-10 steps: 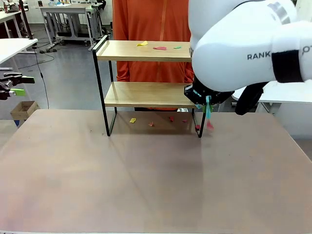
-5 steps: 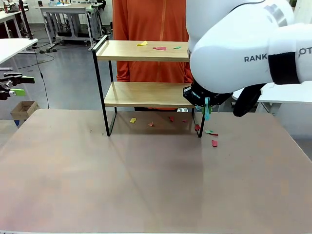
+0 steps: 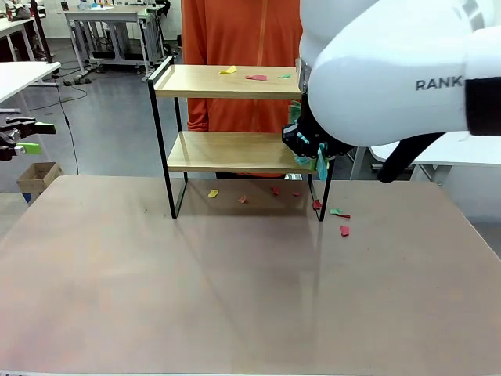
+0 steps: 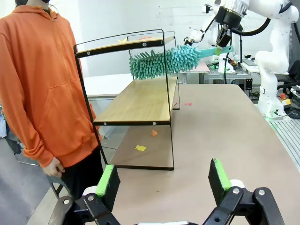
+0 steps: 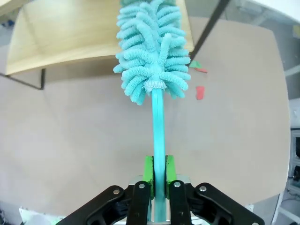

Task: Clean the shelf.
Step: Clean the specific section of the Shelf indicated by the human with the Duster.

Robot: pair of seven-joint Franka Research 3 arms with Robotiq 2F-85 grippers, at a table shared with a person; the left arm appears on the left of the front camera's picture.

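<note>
Shelf [image 3: 160, 141]: upright on the far half of the table, just in front of the person; thin black frame, two light wooden boards one above the other; the left wrist view looks at it from its left end [image 4: 140, 98]
Right gripper [image 5: 159, 169]: clenched on the duster's handle, green pads pressed to it from both sides; in the front view it sits at the shelf's right end [image 3: 304, 142], level with the gap between the boards, under the bulky white arm
Duster [image 5: 154, 51]: teal, fluffy head on a thin teal handle; the head reaches in between the two boards, over the right end of the lower one [image 4: 164, 63]; whether it touches the wood cannot be told
Left gripper [image 4: 162, 180]: released, jaws wide apart, the table showing through the gap; it hangs beyond the table's left edge [image 3: 31, 137], well apart from the shelf
Upper board [image 3: 196, 82]: three paper bits toward its right part; yellow scrap [image 3: 228, 70], red scrap [image 3: 256, 77], green scrap [image 3: 284, 76]
Table [image 3: 235, 298]: more bits under the shelf, among them a yellow piece [image 3: 213, 193] and a reddish piece [image 3: 243, 199]; a green bit [image 3: 335, 211] and a red bit [image 3: 344, 230] lie just outside the right front leg
Person [image 3: 235, 31]: orange hoodie, standing close behind the shelf; one hand [image 4: 54, 166] hangs at the side
</note>
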